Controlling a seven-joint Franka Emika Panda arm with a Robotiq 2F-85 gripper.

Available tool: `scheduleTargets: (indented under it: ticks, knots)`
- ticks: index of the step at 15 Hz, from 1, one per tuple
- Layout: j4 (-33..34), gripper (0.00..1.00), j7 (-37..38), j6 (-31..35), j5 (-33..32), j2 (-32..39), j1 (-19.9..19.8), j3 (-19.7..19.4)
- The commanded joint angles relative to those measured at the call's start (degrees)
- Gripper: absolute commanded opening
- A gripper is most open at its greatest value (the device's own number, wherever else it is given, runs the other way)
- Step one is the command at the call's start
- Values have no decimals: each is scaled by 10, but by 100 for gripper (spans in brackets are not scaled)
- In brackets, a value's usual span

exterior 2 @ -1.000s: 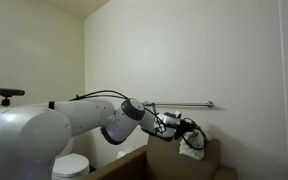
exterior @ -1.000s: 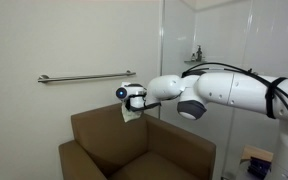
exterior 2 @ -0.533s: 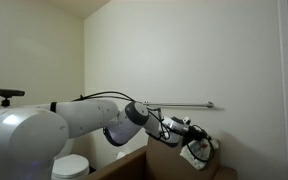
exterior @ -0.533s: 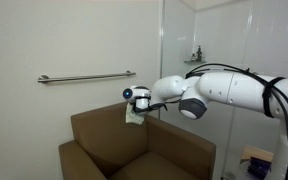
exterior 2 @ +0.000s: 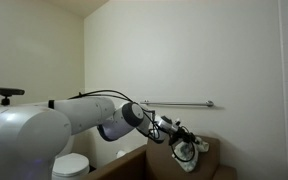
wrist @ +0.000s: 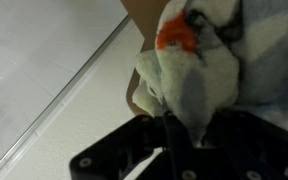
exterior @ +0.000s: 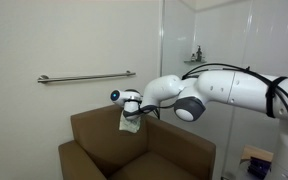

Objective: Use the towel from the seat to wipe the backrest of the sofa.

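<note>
Backrest [exterior: 96,126], lower left of centre. Towel [exterior: 130,123] at frame centre, apparently touching the backrest's top edge. Gripper [exterior: 132,110] clamped shut on towel. Pickup from seat [exterior: 152,168] done. Judged mid-wipe, with most of the backrest left.

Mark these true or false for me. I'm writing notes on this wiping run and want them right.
1. The gripper is shut on the towel. True.
2. A bar is fixed to the wall above the sofa. True.
3. The towel hangs over the bar. False: it hangs from the gripper, at the top of the backrest.
4. The sofa is blue. False: it is brown.
</note>
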Motion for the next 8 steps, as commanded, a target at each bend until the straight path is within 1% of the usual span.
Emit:
scheduleTargets:
  ticks: [1,4,5,8]
  knots:
    - [-21,6,-4,-41,5,0,42,87]
    - [-33,7,6,-68,9,2,82,130]
    - [-37,7,5,-68,10,3,95,142]
    - [-41,6,3,-38,15,7,130,168]
